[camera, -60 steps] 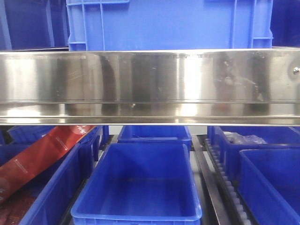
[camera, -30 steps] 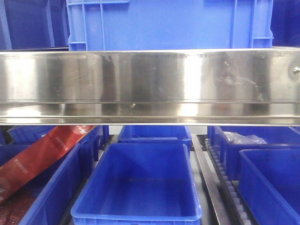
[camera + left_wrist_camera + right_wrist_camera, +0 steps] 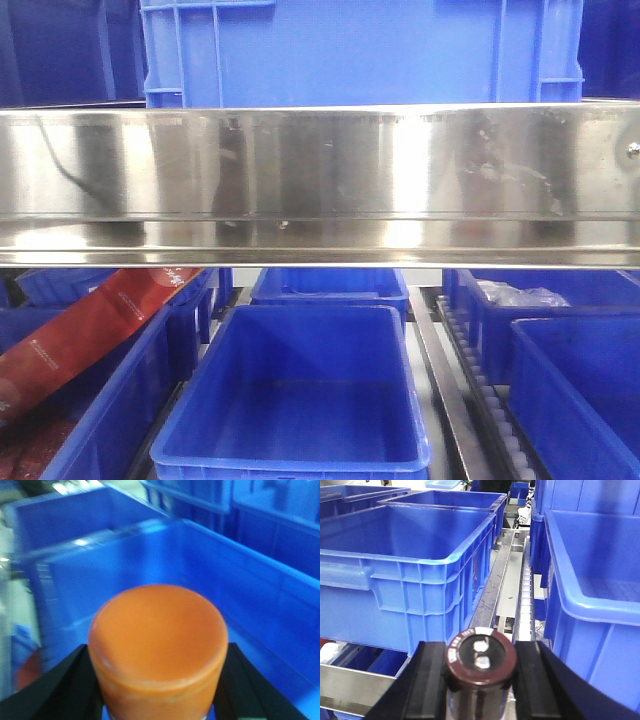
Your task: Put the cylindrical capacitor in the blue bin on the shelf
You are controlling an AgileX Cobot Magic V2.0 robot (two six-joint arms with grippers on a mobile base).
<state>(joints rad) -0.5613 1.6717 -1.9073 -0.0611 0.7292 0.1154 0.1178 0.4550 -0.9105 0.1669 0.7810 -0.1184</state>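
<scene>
The cylindrical capacitor (image 3: pixel 481 660), dark brown with two silver terminals on its top, sits upright between the black fingers of my right gripper (image 3: pixel 481 676), which is shut on it. It hangs in front of the shelf, level with the gap between a blue bin (image 3: pixel 405 535) on the left and another blue bin (image 3: pixel 600 555) on the right. My left gripper (image 3: pixel 157 682) is shut on an orange cylinder (image 3: pixel 157 635) above a blue bin (image 3: pixel 260 605). The front view shows the shelf rail (image 3: pixel 320 180) and an empty blue bin (image 3: pixel 300 390); no gripper appears there.
A white roller track (image 3: pixel 525 595) and metal strip run between the bin lanes. In the front view, a red packet (image 3: pixel 80 340) leans in the left bin, a clear bag (image 3: pixel 520 295) lies in the back right bin, and a large blue crate (image 3: pixel 360 50) stands on the upper tier.
The bins and the shelf stay as they were. A dark curved reflection has appeared at the left of the steel rail.
</scene>
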